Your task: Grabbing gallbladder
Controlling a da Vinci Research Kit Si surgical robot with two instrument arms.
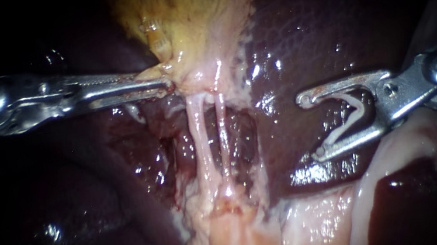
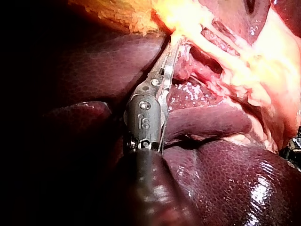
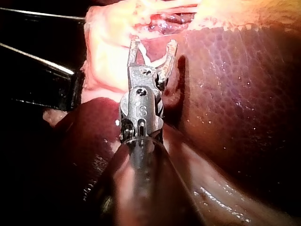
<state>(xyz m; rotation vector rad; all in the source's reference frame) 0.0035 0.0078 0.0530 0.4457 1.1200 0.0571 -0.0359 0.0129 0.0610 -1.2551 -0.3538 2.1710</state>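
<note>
Right instrument [image 1: 311, 126] sits closest, shaft in from 3 o'clock in the endoscope view. Its jaws stand wide apart and carry a white clip [image 1: 354, 113]. The clip is V-shaped, its legs lie against both jaws and its mouth faces 9 o'clock. Nothing else is between these jaws. They hover over dark glossy liver [image 1: 319, 16], well apart from the gallbladder. The right wrist view shows the same: the clip is seated between the spread jaws, with liver under and beside them.

Left instrument [image 1: 166, 84] comes in from 9 o'clock, shaft about level. Its jaws are narrow and clamped on the pale lower edge of the gallbladder [image 1: 188, 15]. In the left wrist view the jaws run straight ahead into that yellow tissue, with liver lobes on either side of the shaft.

Gallbladder is the yellow, rough-surfaced mass at 12 o'clock, tapering down toward centre. The left instrument's jaws meet it at its 7 o'clock edge.

Two pale tubes [image 1: 201, 137] run down from the gallbladder's lower end, side by side with a gap between them and dark red tissue behind. They end in pale fatty tissue [image 1: 239, 243] at 6 o'clock. Clip and tubes are apart, with a strip of liver between them.
</note>
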